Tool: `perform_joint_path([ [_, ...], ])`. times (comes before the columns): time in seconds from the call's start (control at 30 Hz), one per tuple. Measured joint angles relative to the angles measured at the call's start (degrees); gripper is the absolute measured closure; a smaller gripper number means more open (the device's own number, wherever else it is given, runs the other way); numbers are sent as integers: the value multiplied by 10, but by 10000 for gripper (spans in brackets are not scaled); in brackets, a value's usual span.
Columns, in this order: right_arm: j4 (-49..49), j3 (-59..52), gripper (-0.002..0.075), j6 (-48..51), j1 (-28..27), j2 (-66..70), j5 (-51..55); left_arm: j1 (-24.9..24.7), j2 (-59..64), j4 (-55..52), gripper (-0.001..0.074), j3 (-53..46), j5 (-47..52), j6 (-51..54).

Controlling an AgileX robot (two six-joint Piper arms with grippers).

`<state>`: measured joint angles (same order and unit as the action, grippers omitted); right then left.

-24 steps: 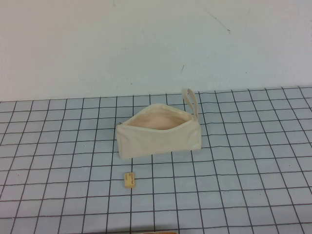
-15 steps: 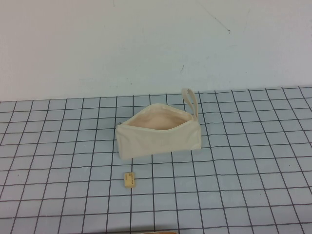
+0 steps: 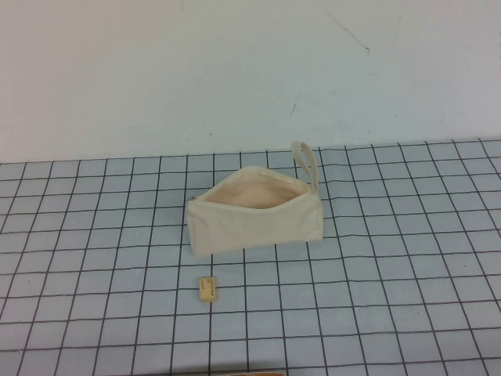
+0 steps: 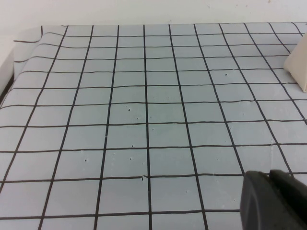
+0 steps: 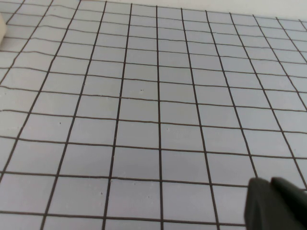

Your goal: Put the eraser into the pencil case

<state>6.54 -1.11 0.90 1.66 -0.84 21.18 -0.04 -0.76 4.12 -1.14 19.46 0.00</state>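
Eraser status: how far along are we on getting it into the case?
Done: the cream-white fabric pencil case lies unzipped, its peach lining showing. In hand: nothing; the small yellow-tan eraser block lies on the grid mat, apart from the pouch on the robot's side. The left claw and right claw show only as dark tips in their wrist views. Left: pick up, carry, drop in.

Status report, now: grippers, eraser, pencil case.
Left gripper and right gripper well above bare grid mat, off the high view. Eraser lies loose just robot-side of pencil case, mouth open. Nothing between them.
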Motion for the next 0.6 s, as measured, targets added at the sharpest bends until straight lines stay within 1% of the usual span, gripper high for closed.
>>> perform_joint_path([
  [0.47,0,0,727,0,0,0,0,0,0,3,738,0,-5,0],
  [0.6,0,0,727,0,0,0,0,0,0,10,738,-4,-55,0],
])
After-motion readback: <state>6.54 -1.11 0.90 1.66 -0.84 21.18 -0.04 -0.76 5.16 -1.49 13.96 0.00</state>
